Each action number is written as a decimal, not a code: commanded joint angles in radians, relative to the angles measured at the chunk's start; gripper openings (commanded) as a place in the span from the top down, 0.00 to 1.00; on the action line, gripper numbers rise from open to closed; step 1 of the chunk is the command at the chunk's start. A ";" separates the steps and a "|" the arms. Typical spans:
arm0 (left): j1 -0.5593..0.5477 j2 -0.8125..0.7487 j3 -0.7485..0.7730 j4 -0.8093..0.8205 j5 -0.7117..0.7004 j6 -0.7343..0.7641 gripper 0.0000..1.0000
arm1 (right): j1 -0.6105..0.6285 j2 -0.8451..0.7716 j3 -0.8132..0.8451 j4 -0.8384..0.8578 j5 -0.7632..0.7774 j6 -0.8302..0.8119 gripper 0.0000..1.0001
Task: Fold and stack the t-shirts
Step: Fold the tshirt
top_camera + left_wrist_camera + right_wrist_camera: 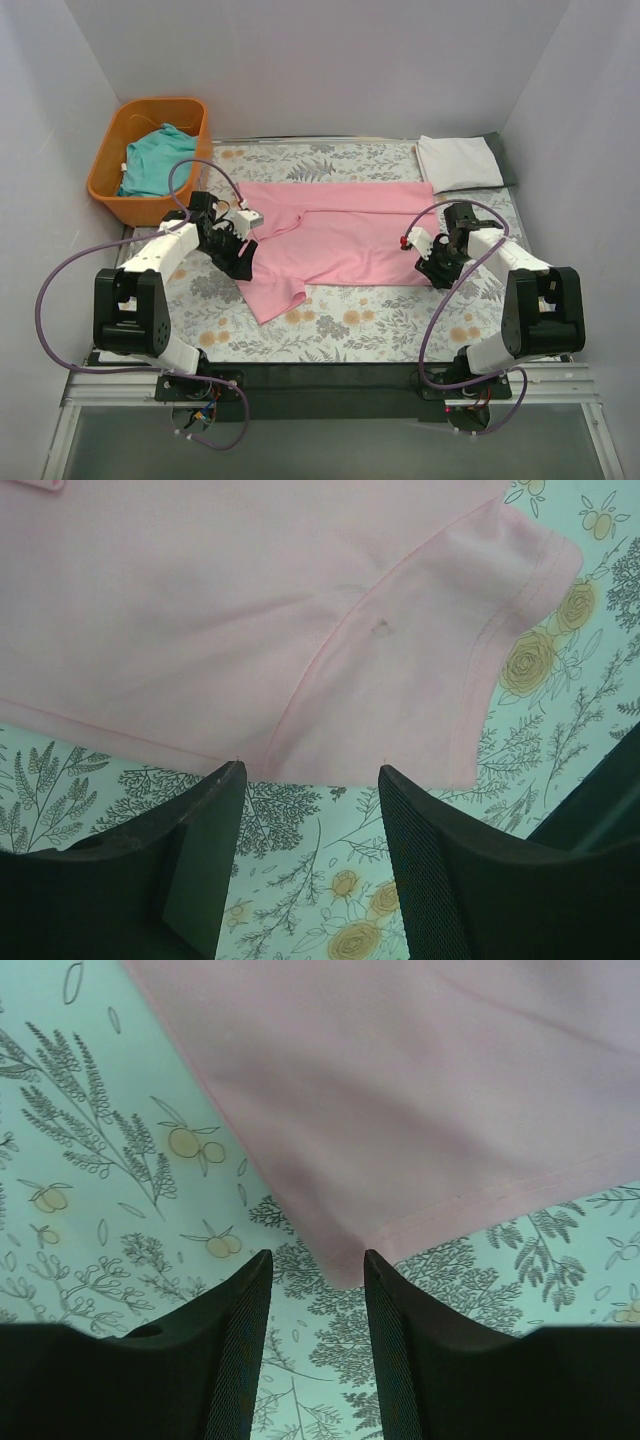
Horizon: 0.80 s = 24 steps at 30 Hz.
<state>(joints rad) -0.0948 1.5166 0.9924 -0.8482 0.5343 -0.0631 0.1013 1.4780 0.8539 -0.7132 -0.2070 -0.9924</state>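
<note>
A pink t-shirt lies spread flat across the floral table cloth, one sleeve pointing toward the near edge. My left gripper is open above the shirt's edge at that sleeve's shoulder seam, with nothing between its fingers. My right gripper is open at the shirt's near right corner, whose tip lies just ahead of the gap; the jaws hold nothing. A folded white t-shirt rests at the back right. A teal t-shirt lies crumpled in the orange basket.
The orange basket stands at the back left, off the table cloth's corner. White walls enclose the table on three sides. Floral table cloth shows bare in front of the pink shirt.
</note>
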 commanded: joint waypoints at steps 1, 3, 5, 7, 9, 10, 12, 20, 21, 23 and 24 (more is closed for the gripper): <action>-0.006 -0.030 -0.017 0.029 -0.014 0.057 0.48 | 0.006 -0.015 -0.009 0.070 0.035 -0.040 0.59; -0.008 -0.035 -0.029 0.037 -0.023 0.063 0.48 | 0.009 -0.010 -0.016 0.083 0.050 -0.046 0.59; -0.014 -0.038 -0.044 0.046 -0.030 0.095 0.48 | 0.009 -0.010 -0.038 0.089 0.060 -0.061 0.60; -0.025 -0.038 -0.057 0.057 -0.039 0.117 0.48 | 0.011 -0.012 -0.053 0.095 0.070 -0.074 0.66; -0.036 -0.042 -0.084 0.069 -0.046 0.127 0.48 | 0.012 -0.015 -0.079 0.104 0.083 -0.081 0.73; -0.051 -0.055 -0.095 0.090 -0.057 0.135 0.49 | 0.012 -0.018 -0.087 0.107 0.086 -0.083 0.75; -0.069 -0.067 -0.136 0.121 -0.075 0.140 0.50 | 0.011 -0.021 -0.102 0.113 0.090 -0.081 0.83; -0.178 -0.095 -0.259 0.241 -0.194 0.141 0.60 | 0.011 -0.028 -0.107 0.120 0.106 -0.071 0.99; -0.178 -0.092 -0.268 0.248 -0.204 0.140 0.61 | 0.012 -0.031 -0.108 0.120 0.107 -0.071 0.99; -0.178 -0.085 -0.288 0.256 -0.226 0.141 0.65 | 0.011 -0.042 -0.113 0.120 0.109 -0.075 0.99; -0.180 -0.085 -0.293 0.255 -0.235 0.147 0.71 | 0.012 -0.047 -0.116 0.120 0.109 -0.078 0.99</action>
<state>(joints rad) -0.2707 1.4387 0.7403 -0.6338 0.3683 0.0631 0.1127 1.4490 0.7658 -0.5838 -0.1181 -1.0473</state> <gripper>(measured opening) 0.343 0.021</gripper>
